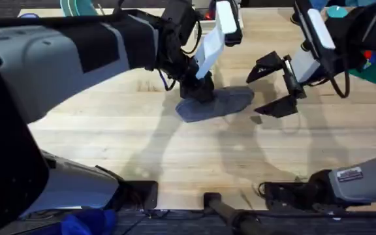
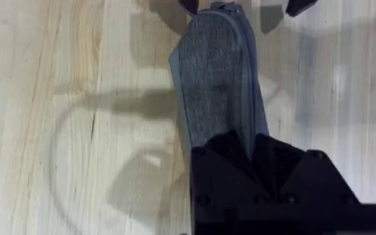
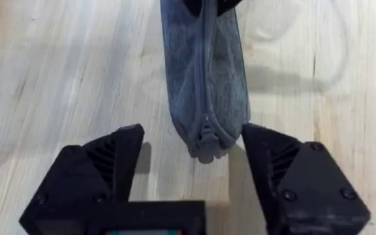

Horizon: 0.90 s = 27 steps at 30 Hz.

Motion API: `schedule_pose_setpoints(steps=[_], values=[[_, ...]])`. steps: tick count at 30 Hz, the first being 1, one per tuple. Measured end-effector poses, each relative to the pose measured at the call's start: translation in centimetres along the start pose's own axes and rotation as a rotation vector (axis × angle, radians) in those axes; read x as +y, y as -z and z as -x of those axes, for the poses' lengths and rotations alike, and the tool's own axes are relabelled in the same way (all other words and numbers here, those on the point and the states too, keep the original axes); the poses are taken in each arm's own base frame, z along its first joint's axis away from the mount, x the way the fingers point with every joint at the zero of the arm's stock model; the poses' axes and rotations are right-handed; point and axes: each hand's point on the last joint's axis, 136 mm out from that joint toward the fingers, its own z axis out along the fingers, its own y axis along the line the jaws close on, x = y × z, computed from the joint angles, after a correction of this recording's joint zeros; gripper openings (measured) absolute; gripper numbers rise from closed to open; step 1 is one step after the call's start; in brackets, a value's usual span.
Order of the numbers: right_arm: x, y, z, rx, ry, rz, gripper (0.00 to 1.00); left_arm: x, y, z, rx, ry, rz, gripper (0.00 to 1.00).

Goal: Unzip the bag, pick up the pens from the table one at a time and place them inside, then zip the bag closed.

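1. The right gripper (image 3: 198,183) has its fingers (image 3: 103,163) spread wide, flanking the zipper end of the pencil pouch (image 3: 204,72).
2. The left gripper (image 1: 201,88) reaches down steeply, fingers clamped on the pouch's far end.
3. The pouch lies mid-tabletop (image 1: 175,156), long axis running between the grippers.

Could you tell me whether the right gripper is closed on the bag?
No, the right gripper is open, its fingers either side of the bag's end.
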Motion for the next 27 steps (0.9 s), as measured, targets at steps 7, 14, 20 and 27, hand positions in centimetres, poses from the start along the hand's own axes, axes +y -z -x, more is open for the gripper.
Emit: schedule_pose_setpoints(steps=[7,14,20,27], values=[[0.01,0.00,-0.04,0.003,0.000,0.001,0.870,0.00,0.00,0.00,0.000,0.000,0.000,0.044],[-0.10,0.02,-0.10,0.006,0.009,-0.002,0.190,-0.08,0.00,-0.03,0.001,0.002,-0.003,0.044],[-0.17,0.07,-0.12,0.008,0.011,-0.005,0.038,-0.08,0.00,-0.03,0.001,0.002,-0.004,0.044],[-0.17,0.07,-0.11,0.008,0.010,-0.004,0.029,-0.08,0.00,-0.03,0.001,0.002,-0.004,0.044]])
